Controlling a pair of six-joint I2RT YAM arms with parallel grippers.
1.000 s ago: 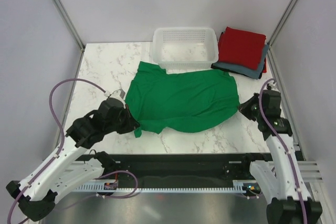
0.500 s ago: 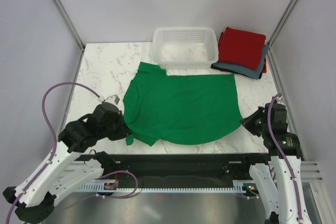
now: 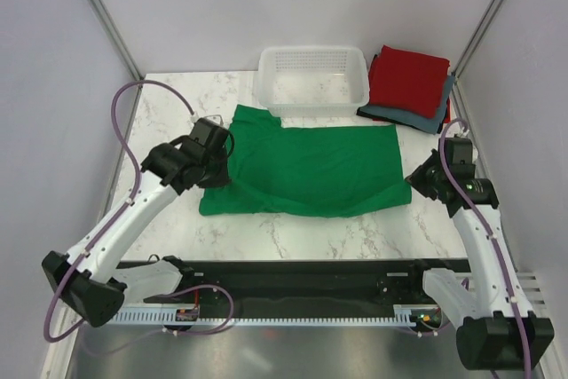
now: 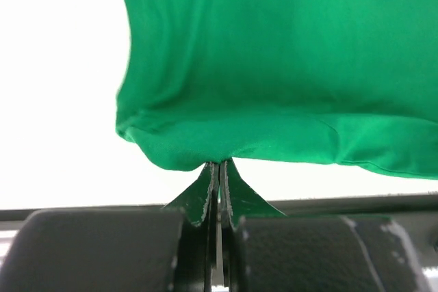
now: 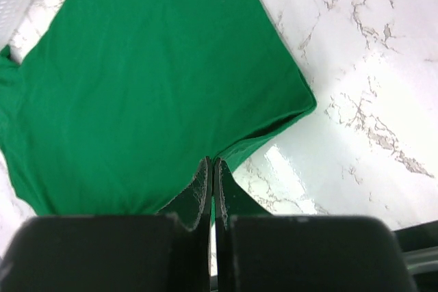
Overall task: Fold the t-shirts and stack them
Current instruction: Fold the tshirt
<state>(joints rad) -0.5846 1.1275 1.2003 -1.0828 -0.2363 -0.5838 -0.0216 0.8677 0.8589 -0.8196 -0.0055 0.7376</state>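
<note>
The bright green t-shirt (image 3: 306,170) lies spread across the middle of the marble table, with its near-left part doubled over. My left gripper (image 3: 221,172) is at the shirt's left side, shut on a pinch of green cloth (image 4: 205,148) that bulges just past its tips (image 4: 219,166). My right gripper (image 3: 414,180) is at the shirt's right edge. It is shut on the green hem (image 5: 274,128), which meets its tips (image 5: 213,162). A red folded t-shirt (image 3: 408,77) lies on a grey-blue one (image 3: 417,117) at the far right corner.
A white mesh basket (image 3: 312,84) stands at the back, touching the green shirt's far edge. Bare marble table (image 3: 173,117) lies to the left of the shirt and along the near edge. The enclosure's frame posts and walls rise on both sides.
Both grippers first drew the green shirt towards the near edge, then moved away from it. The left one has carried its side up and over, and the shirt now looks more rectangular.
</note>
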